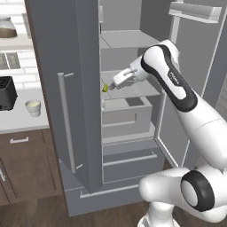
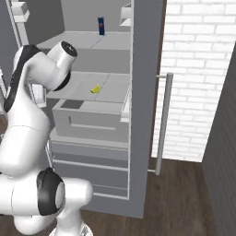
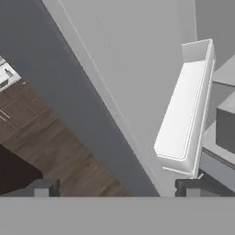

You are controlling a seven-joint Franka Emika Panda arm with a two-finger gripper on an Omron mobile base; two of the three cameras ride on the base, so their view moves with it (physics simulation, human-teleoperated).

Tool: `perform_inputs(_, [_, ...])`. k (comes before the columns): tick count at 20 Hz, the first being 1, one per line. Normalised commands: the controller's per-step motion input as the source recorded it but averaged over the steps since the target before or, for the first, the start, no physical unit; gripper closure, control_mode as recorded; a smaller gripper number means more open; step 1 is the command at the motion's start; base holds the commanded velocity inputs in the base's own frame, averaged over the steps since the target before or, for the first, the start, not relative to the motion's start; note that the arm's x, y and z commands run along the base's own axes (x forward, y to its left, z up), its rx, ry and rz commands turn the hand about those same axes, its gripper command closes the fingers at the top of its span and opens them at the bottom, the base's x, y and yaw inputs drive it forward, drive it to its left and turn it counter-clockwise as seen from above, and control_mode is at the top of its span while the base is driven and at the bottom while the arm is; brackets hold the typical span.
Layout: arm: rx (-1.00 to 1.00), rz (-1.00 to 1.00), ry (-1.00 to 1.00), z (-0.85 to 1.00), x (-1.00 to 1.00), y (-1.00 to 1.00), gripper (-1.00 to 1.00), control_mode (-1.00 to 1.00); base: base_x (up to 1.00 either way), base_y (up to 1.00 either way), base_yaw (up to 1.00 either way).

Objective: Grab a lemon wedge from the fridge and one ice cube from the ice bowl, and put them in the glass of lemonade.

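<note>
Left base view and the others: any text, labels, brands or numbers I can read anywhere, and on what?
No text can be read in any view.
Arm's forearm: small light lettering on the dark band, too blurred to read.
Small blue can on the upper fridge shelf: too small to show any label.
Jar on the wall shelf: no legible label.

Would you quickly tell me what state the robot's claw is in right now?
Claw: open, its two dark tips spread wide apart, holding nothing; the small yellow-green lemon wedge lies on the pale grey fridge shelf.
</note>
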Motion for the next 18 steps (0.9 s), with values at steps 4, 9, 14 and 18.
perform_inputs(4, [0.06,0.03,-0.03,-0.21,0.79,0.06,-1.00,-1.00,0.00,0.00,0.00])
perform_inputs(9, [0.16,0.11,-0.10,-0.01,0.09,0.35,-1.00,-1.00,0.00,0.00,0.00])
perform_inputs(14, [0.11,0.18,-0.14,-0.08,-0.01,0.65,-1.00,-1.00,0.00,0.00,0.00])
perform_inputs(18, [0.05,0.19,-0.10,0.00,-0.11,0.77,-1.00,-1.00,0.00,0.00,0.00])
